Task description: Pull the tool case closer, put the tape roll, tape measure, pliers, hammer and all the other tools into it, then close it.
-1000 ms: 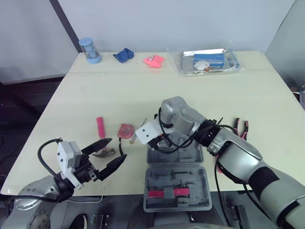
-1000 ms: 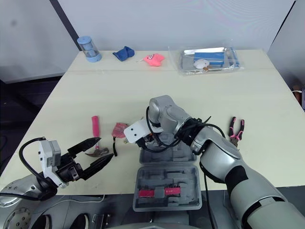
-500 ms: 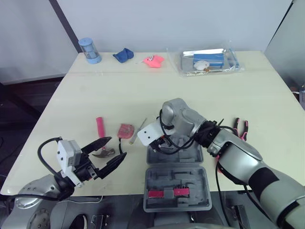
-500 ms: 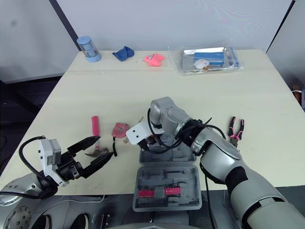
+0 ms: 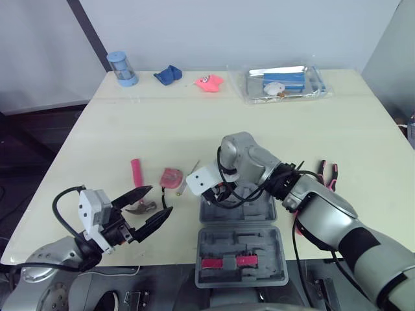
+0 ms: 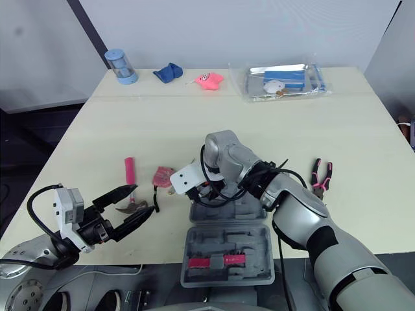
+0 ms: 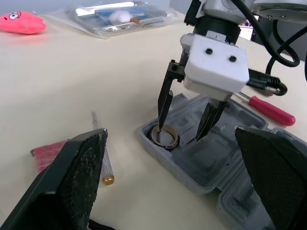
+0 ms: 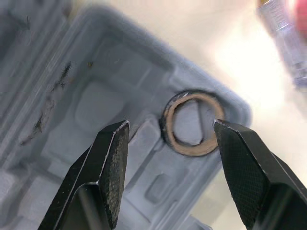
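Observation:
The grey tool case (image 5: 269, 210) lies open at the table's front edge. A brown tape roll (image 8: 194, 122) rests flat in a corner of its far half (image 7: 163, 138). My right gripper (image 5: 217, 194) hangs just over that roll, open, its fingers either side of it and apart from it. My left gripper (image 5: 159, 202) stands open near the front left, holding nothing. Beside it lie the pink-handled hammer (image 5: 137, 175) and the red tape measure (image 5: 171, 177). The pliers (image 5: 328, 173) are to the right of the case. A red-handled screwdriver (image 7: 268, 109) lies by the case's right side.
A thin clear-handled tool (image 7: 100, 158) lies between the tape measure and the case. The near half of the case holds a red-pink insert (image 5: 228, 262). At the back stand a blue cylinder (image 5: 122, 69), a blue cloth (image 5: 168, 75), a pink toy (image 5: 209, 82) and a clear bagged tray (image 5: 285, 83).
My right gripper has opened and let go of the tape roll, which now lies in the case. The left arm has stayed in place.

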You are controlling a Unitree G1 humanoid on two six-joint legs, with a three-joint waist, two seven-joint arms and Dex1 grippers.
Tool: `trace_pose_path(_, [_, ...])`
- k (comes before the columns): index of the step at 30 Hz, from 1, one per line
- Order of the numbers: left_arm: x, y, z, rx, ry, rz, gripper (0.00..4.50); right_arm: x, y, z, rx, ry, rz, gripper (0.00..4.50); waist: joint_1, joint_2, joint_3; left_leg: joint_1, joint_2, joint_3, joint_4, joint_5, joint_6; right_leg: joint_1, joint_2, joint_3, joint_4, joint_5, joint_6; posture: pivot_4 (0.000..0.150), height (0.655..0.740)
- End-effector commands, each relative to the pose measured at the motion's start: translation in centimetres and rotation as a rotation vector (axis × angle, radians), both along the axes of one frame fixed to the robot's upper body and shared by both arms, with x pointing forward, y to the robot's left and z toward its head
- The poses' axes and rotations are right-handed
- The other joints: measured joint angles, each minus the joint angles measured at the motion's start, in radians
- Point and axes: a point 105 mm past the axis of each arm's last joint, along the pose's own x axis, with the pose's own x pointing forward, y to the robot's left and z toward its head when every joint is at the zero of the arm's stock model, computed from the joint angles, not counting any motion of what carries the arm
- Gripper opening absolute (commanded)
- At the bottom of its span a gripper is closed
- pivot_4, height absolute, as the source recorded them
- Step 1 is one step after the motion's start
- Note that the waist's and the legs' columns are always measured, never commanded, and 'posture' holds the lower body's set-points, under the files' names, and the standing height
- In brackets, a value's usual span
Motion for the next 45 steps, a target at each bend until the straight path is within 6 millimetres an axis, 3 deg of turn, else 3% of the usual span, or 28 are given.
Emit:
trace_pose_path(1, [-0.1,-0.2,0.5,0.021,-0.018,-0.015,4.50,0.3,0.5,2.4,0.158,0.019,-0.059,2.89,0.000,0.000,0.000,0.000,0.000,0.000,0.000,0.000,0.000,0.000,0.000,0.000,0.000,0.000,0.000,0.150,0.7400])
trace_pose_path(3, [-0.1,-0.1,0.5,0.028,-0.016,-0.024,4.50,0.7,-0.4,2.5,0.234,0.084,-0.139,2.89,0.001,0.000,0.000,0.000,0.000,0.000,0.000,0.000,0.000,0.000,0.000,0.000,0.000,0.000,0.000,0.150,0.7400])
trace_pose_path(8, [0.1,0.1,0.6,0.039,-0.011,-0.042,4.50,0.9,-2.0,1.9,0.406,0.166,-0.276,0.73,0.002,0.000,0.000,0.000,0.000,0.000,0.000,0.000,0.000,0.000,0.000,0.000,0.000,0.000,0.000,0.150,0.7400])
trace_pose_path(13, [0.4,0.2,0.6,0.039,-0.007,-0.052,4.50,0.3,-2.3,1.0,0.613,0.239,-0.380,0.73,-0.004,0.000,0.000,0.000,0.000,0.000,-0.001,0.000,0.000,0.000,0.000,0.000,0.000,0.000,0.000,0.150,0.7400])
trace_pose_path(18, [0.6,0.3,0.6,0.041,-0.002,-0.062,4.50,0.2,-2.6,-0.1,0.690,0.243,-0.442,0.73,-0.001,0.000,0.000,0.000,0.000,0.000,-0.001,0.000,0.000,0.000,0.000,0.000,0.000,0.000,0.000,0.150,0.7400])
trace_pose_path(27, [0.6,0.7,0.5,0.046,0.006,-0.069,4.50,0.8,-2.4,-1.9,0.709,0.204,-0.509,0.73,-0.001,0.000,0.000,0.000,0.000,0.000,-0.001,0.000,0.000,0.000,0.000,0.000,0.000,0.000,0.000,0.150,0.7400])
trace_pose_path(37, [0.8,1.1,0.4,0.054,0.001,-0.070,4.50,0.6,-3.8,-5.9,0.561,0.242,-0.594,0.73,-0.002,-0.001,0.000,0.001,0.000,0.001,-0.001,0.000,0.000,0.000,0.000,0.000,0.000,0.000,0.000,0.150,0.7400])
trace_pose_path(40, [0.9,1.1,0.4,0.055,-0.001,-0.071,4.50,0.5,-3.5,-5.4,0.588,0.251,-0.592,0.73,-0.001,-0.001,-0.001,0.001,0.000,0.000,-0.001,0.000,0.000,0.000,0.000,0.000,0.000,0.000,0.000,0.150,0.7400])
trace_pose_path(45, [0.9,1.2,0.2,0.053,-0.001,-0.069,4.50,0.3,-2.5,-1.7,0.745,0.260,-0.519,0.73,0.000,-0.001,0.000,0.000,0.000,0.000,-0.001,0.000,0.000,0.000,0.000,0.000,0.000,0.000,0.000,0.150,0.7400])
